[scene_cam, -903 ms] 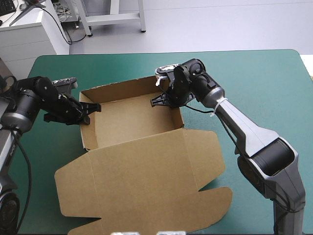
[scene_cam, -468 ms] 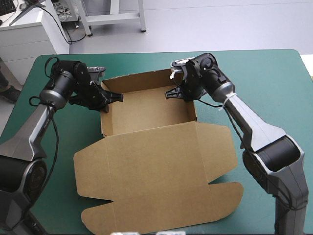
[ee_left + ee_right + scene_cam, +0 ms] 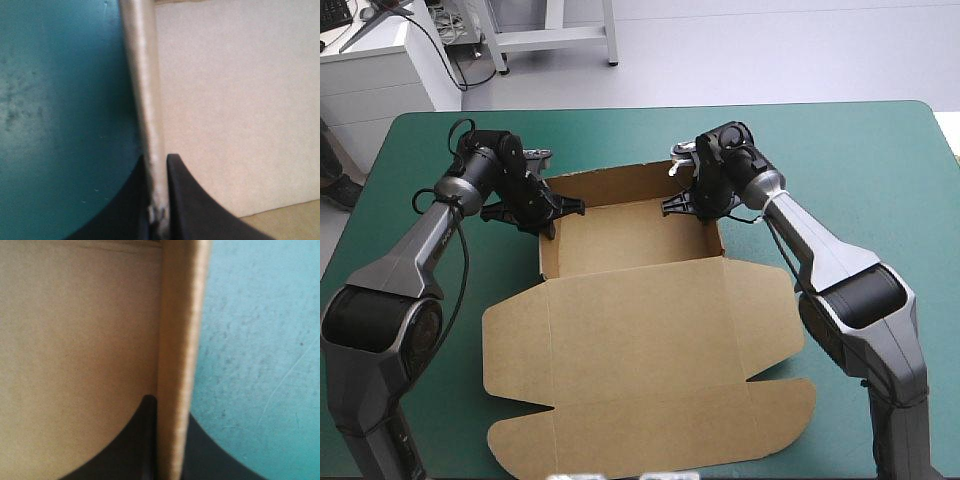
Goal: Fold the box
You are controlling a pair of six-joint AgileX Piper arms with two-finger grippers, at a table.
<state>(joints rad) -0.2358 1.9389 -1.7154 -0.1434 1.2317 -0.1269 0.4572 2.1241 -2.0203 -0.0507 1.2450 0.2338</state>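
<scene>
**Both arms extended, fingers nearly closed**

The black fin-fingered left gripper (image 3: 558, 208) and black fin-fingered right gripper (image 3: 680, 205) face each other, wrists turned inward. Each pinches a side wall of the brown cardboard box (image 3: 630, 330), one finger inside, one outside.

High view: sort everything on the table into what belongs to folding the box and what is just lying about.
Belongs to the job: the box, an open tray with its lid flat; the left gripper, shut on the tray's left wall; the right gripper, shut on its right wall.
Just lying about: only the teal-green cover under it all.
</scene>
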